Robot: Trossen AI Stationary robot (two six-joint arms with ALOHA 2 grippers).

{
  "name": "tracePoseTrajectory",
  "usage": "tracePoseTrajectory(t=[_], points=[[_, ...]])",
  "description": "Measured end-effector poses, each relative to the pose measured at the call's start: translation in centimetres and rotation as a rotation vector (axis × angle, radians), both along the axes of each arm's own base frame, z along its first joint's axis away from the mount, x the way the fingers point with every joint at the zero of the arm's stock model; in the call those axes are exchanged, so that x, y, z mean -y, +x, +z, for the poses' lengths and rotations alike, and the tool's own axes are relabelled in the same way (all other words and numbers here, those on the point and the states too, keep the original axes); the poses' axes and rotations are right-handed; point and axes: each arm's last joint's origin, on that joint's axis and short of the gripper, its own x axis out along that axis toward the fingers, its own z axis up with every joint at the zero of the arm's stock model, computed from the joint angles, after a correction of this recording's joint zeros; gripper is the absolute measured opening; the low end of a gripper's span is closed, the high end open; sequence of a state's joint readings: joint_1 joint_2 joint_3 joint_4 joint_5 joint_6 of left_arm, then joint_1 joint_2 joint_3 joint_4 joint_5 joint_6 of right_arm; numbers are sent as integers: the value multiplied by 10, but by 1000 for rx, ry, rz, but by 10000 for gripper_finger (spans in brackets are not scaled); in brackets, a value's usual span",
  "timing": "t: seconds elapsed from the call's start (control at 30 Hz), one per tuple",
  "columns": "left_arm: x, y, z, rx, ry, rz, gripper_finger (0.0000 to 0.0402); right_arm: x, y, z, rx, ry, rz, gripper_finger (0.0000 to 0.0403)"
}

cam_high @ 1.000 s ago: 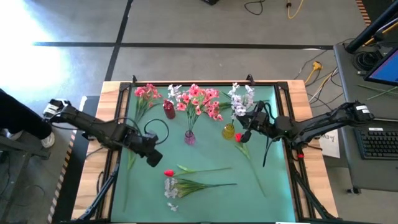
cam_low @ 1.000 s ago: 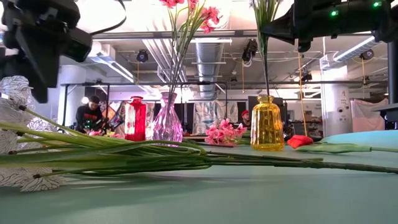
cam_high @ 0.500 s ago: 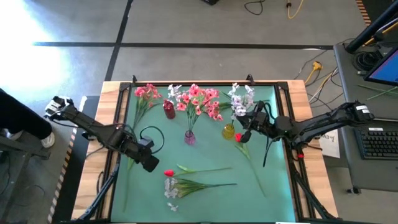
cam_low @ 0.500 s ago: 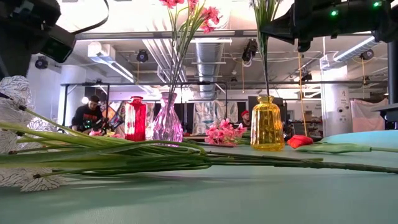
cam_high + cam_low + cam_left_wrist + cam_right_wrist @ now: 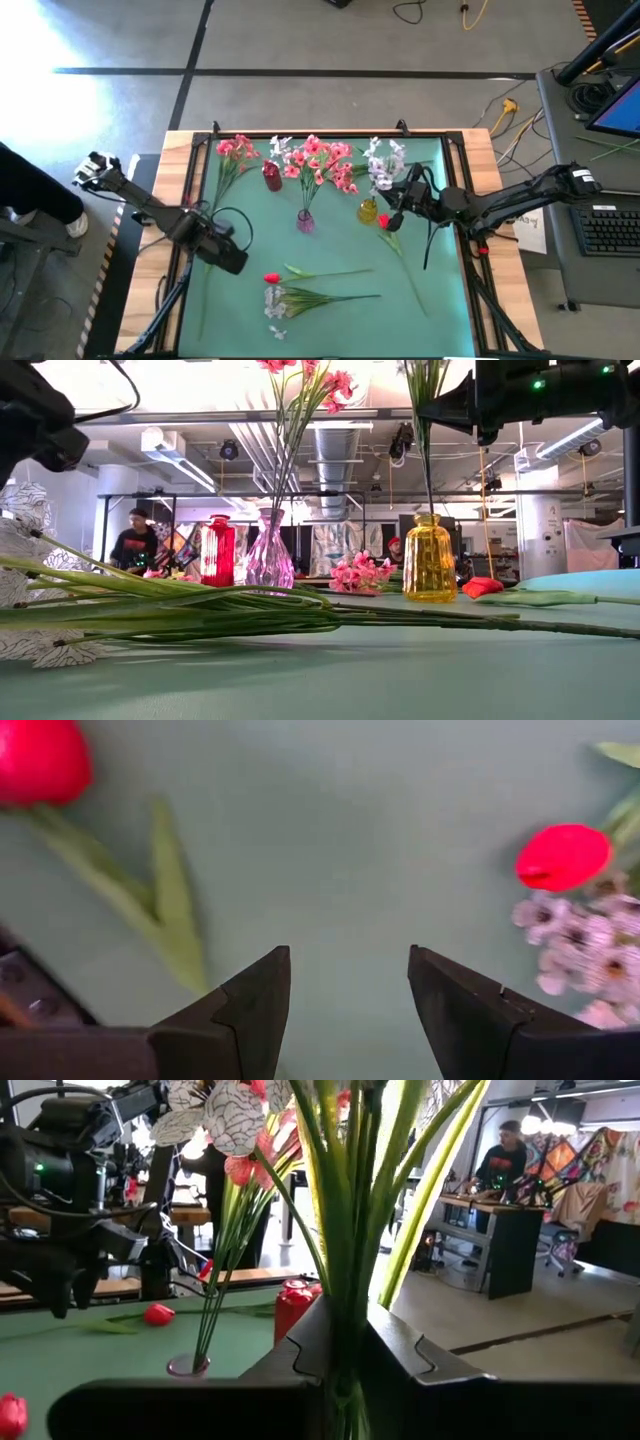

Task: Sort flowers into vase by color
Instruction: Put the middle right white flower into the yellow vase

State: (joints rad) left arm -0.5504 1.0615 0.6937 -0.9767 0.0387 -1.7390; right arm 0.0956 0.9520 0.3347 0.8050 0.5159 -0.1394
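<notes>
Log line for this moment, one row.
left gripper: open, over mat near red tulip | right gripper: shut on white flower stems, above yellow vase | pink vase: holds pink flowers

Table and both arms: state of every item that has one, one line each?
Left tool: open, empty, above the mat.
Right tool: shut on white spray stems above the yellow vase.
Yellow vase: upright, stems in it.
Pink vase: upright, holds pink flowers.
Red vase: upright, contents unclear.
Loose red flower: lying on mat.
Loose white spray: lying on mat.
</notes>
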Motion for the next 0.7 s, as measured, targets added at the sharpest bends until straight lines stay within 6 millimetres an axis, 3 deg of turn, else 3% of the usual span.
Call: tracePoseTrajectory(t=[0.33, 0.7], points=[[5, 2, -11, -95, 50, 40, 192, 0, 0, -2, -21, 8, -7, 133], [11, 8, -27, -220, 61, 38, 192, 0, 0, -9, -74, 40, -7, 212]])
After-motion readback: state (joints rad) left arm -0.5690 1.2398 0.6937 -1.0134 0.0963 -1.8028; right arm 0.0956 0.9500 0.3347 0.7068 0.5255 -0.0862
